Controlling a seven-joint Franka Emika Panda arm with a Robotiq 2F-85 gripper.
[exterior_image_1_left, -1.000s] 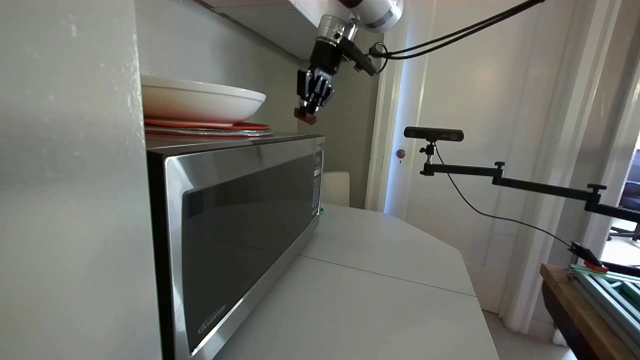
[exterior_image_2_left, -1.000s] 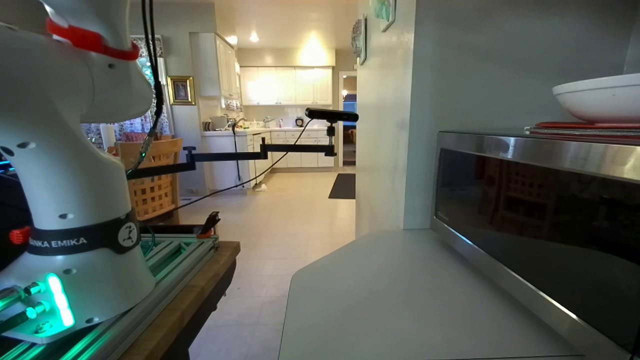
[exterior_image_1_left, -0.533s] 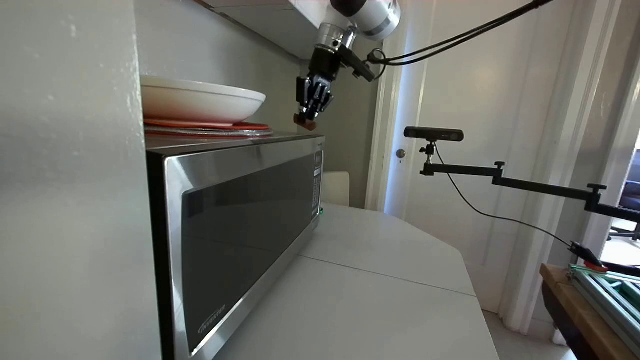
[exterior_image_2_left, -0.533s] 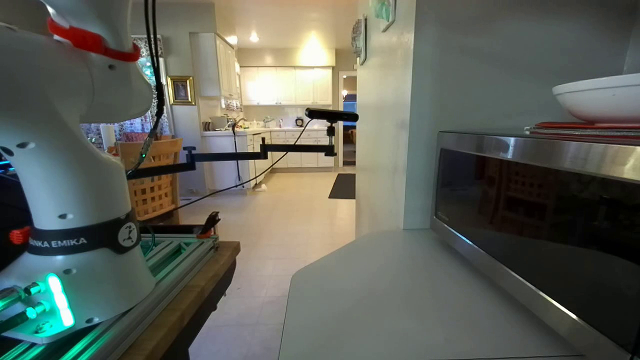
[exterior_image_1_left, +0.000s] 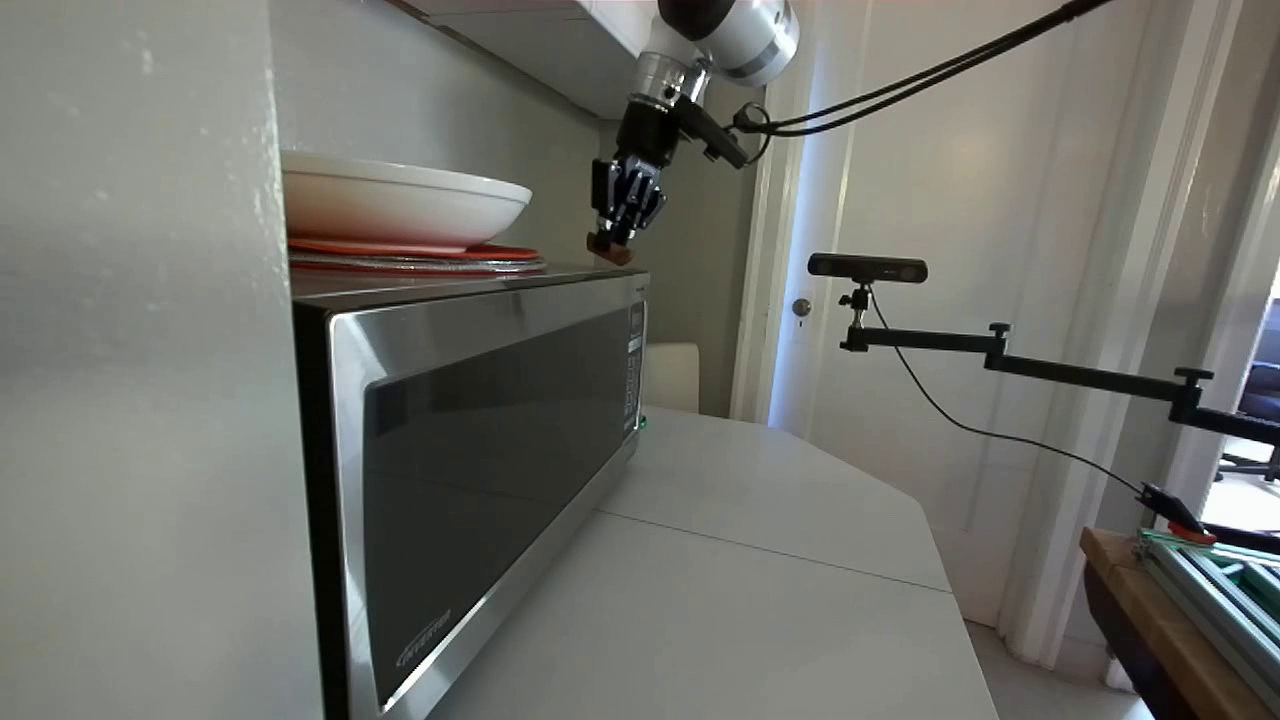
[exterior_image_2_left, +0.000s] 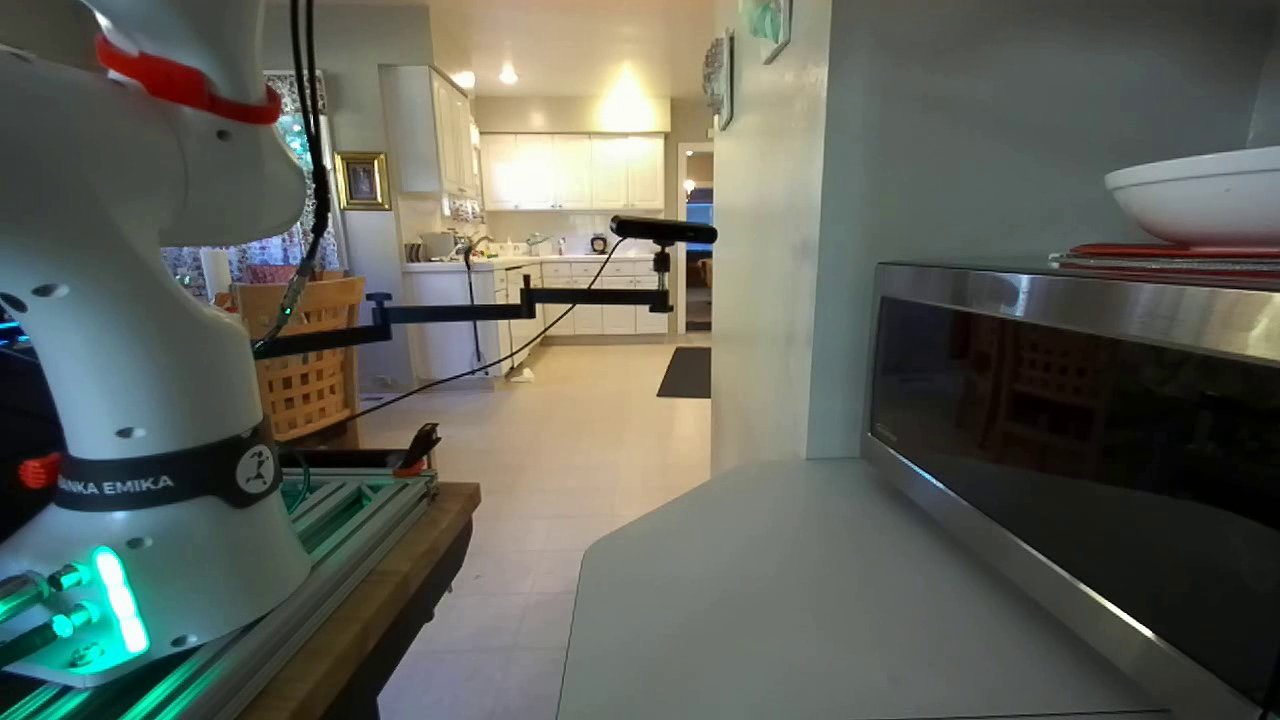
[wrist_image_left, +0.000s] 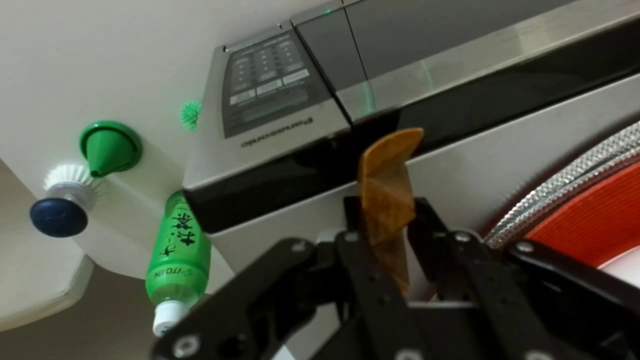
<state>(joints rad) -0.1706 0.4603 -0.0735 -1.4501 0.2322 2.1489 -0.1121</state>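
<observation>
Stiffness is suggested by the crisp, faceted edges of the brown piece (wrist_image_left: 387, 185), found at the centre of the wrist frame. It is clamped in the pincer (wrist_image_left: 388, 220), whose two sides are pressed against it. A low weight may be judged from its small section, though wood, leather or plastic cannot be told apart. Some twisting might be expected, the faces looking smooth; a hold is best taken squarely across the narrow middle. Little fragility is suggested. In an exterior view the piece is seen at upper centre, just above the far corner of the microwave (exterior_image_1_left: 500, 430), apparently not touching it.

Among the writing, "Panasonic" is read upside down beside the keypad (wrist_image_left: 265, 75), at upper centre of the wrist frame, while "INVERTER" is printed on the microwave's front, at lower left of an exterior view. "ITOEN" and Japanese characters are carried by the green bottle (wrist_image_left: 177, 255) at lower left of the wrist frame. "ANKA EMIKA" is shown at lower left of an exterior view, on the black band (exterior_image_2_left: 165, 475) round the robot's base (exterior_image_2_left: 220, 575), its start being hidden.
</observation>
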